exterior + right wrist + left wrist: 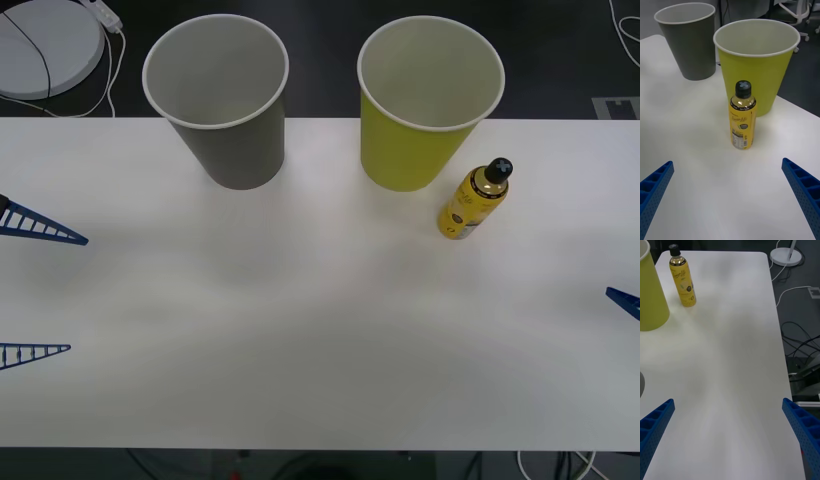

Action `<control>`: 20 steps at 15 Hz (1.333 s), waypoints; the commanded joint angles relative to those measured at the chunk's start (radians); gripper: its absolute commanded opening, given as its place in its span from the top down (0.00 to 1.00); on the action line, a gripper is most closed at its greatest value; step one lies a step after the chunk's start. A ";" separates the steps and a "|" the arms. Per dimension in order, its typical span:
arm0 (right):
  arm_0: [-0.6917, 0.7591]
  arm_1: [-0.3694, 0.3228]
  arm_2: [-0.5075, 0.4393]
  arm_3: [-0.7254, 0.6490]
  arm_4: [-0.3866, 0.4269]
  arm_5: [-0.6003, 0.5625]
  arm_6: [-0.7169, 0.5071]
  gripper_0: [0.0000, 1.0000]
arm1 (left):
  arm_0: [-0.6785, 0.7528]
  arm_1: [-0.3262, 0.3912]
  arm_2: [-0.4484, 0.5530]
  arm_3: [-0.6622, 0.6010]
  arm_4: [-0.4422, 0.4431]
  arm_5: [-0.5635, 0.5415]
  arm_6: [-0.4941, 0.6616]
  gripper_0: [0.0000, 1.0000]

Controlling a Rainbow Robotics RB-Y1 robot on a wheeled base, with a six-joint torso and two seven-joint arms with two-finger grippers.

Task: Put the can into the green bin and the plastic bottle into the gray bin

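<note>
Two paper-cup bins and a small bottle stand on a white worktop [300, 330] between the robot's spread grippers

The gray bin [222, 100] and the green bin [425, 105] stand upright side by side at the far edge, gray to the robot's left, apart from each other. The plastic bottle [474, 198], capped and upright, stands just beside the green bin on its right and near side; the right wrist view puts it directly ahead of the right gripper [728, 198], whose blue fingers are set wide. The left gripper [35, 290] hovers at the worktop's left edge, its fingers wide too, holding nothing
</note>
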 commanded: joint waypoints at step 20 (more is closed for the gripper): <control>-0.425 0.151 0.364 0.408 -0.032 -0.113 0.228 0.00 | 0.000 0.000 0.000 0.000 0.000 0.000 0.000 0.00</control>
